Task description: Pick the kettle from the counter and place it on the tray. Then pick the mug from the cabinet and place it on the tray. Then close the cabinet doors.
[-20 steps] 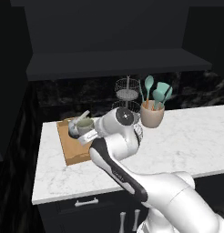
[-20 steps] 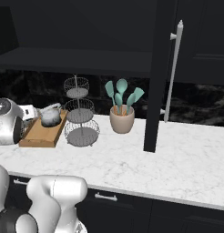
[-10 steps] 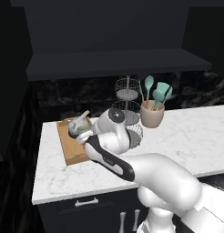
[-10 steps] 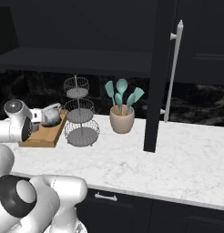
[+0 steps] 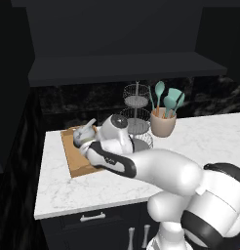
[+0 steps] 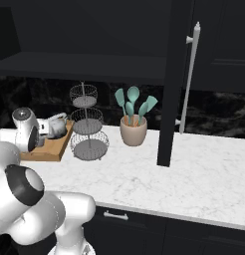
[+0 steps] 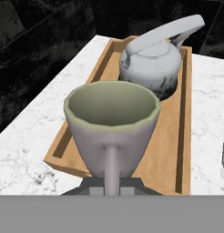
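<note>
The pale cream-green mug [image 7: 111, 118] is upright right in front of the hand camera, its loop handle turned toward me. My gripper [image 7: 112, 187] is shut on that handle. The mug is over the near end of the wooden tray [image 7: 177, 136]; I cannot tell whether it touches the tray floor. The grey kettle [image 7: 152, 63] stands on the tray's far end, just behind the mug. From the left base view, my hand [image 5: 117, 132] is at the tray [image 5: 75, 158] beside the kettle [image 5: 85, 134]. One cabinet door [image 6: 169, 84] stands open, edge-on, with its silver handle [image 6: 191, 74].
A three-tier wire basket stand [image 6: 87, 124] rises just right of the tray. Beside it is a tan crock of teal utensils [image 6: 133, 127]. The marble counter [image 6: 194, 179] stretches to the right. A dark cabinet shelf [image 5: 122, 66] hangs above the counter.
My hand has swung with the mug closer to the tray and the kettle. The gripper has stayed shut. Kettle and tray have not moved.
</note>
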Motion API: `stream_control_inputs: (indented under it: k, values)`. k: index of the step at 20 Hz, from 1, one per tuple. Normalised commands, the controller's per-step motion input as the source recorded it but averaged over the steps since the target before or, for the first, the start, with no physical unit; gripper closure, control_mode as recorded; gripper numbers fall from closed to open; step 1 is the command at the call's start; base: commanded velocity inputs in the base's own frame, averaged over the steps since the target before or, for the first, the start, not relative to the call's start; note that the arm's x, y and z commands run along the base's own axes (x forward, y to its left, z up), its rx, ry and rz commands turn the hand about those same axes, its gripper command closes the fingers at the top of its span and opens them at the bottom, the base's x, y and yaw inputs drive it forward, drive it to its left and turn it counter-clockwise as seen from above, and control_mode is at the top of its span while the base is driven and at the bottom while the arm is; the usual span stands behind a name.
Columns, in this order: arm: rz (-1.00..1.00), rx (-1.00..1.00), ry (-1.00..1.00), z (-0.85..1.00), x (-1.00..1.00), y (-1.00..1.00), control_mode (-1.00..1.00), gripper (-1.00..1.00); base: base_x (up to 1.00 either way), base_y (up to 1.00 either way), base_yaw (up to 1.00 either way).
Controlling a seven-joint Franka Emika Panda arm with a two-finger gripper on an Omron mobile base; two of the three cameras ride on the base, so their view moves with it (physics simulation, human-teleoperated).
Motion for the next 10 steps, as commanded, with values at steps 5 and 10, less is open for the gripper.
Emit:
stream_control_inputs:
  k: [5, 10]
  values:
    - [0.00, 0.00, -0.09, -0.27, 0.25, 0.19, -1.00, 1.00, 0.00, 0.00, 0.00]
    - [0.00, 0.00, -0.02, -0.21, 0.34, 0.10, -1.00, 1.00, 0.00, 0.00, 0.00]
